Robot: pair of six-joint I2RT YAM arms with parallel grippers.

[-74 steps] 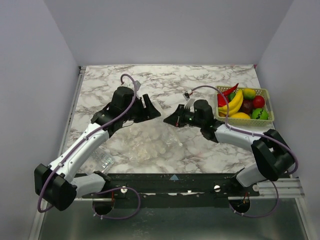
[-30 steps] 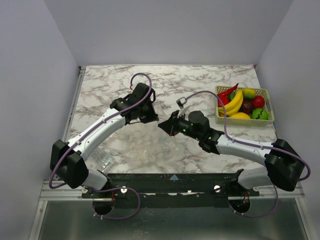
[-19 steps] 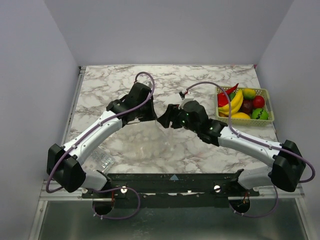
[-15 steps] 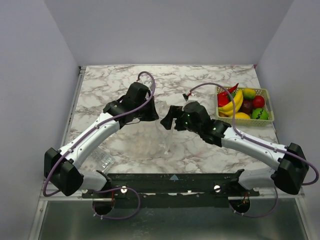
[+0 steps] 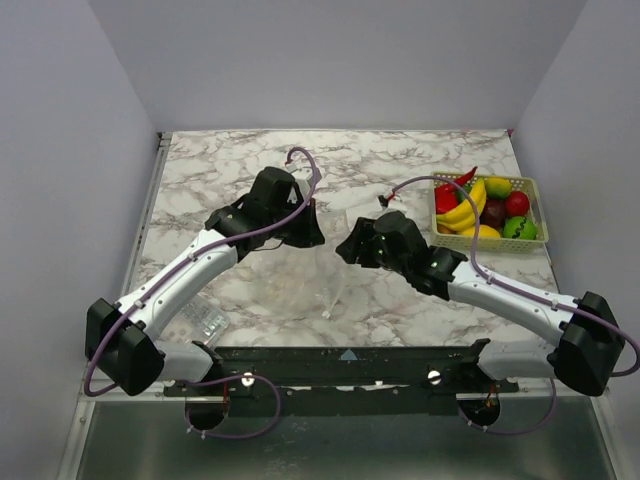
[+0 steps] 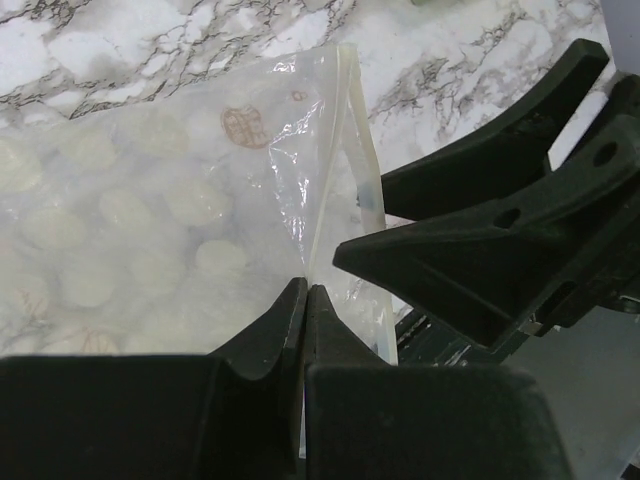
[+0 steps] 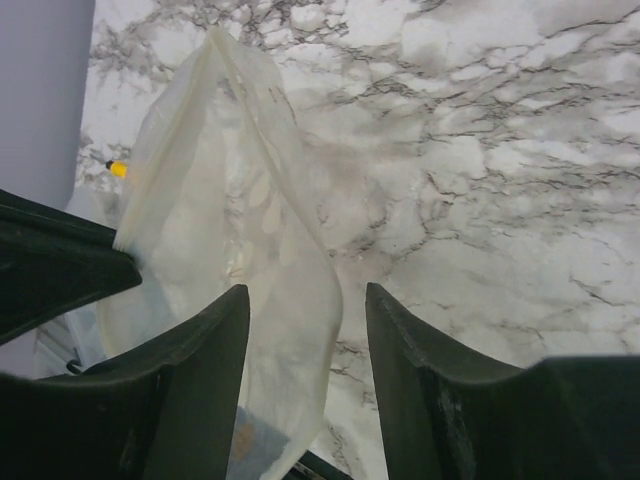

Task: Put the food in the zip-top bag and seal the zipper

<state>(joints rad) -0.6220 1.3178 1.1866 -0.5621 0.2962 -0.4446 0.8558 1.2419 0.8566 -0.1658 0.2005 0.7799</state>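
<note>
Marble-patterned surface (image 5: 400,160) fills the space between plain grey walls (image 5: 330,60). Near its middle, the left end effector (image 6: 305,290) is pinched tight on the top edge of the zip-top bag (image 6: 150,200), its two fingers pressed together with the thin plastic caught between them. The zipper (image 6: 327,170) runs as a pale strip away from that pinch, and the clear bag spreads slack and wrinkled over the marble to the left of it in the left wrist view.

The right end effector (image 7: 305,300) faces the left one from just beside it. Its fingers (image 7: 215,340) stand apart, and a loose fold of the bag lies between them; whether they touch the plastic is unclear.

All the food (image 5: 490,210) sits in a pale basket (image 5: 535,200) at the far right of the surface, well apart from the bag. A small crinkly packet (image 5: 205,322) lies at the near edge by the left arm's base.
</note>
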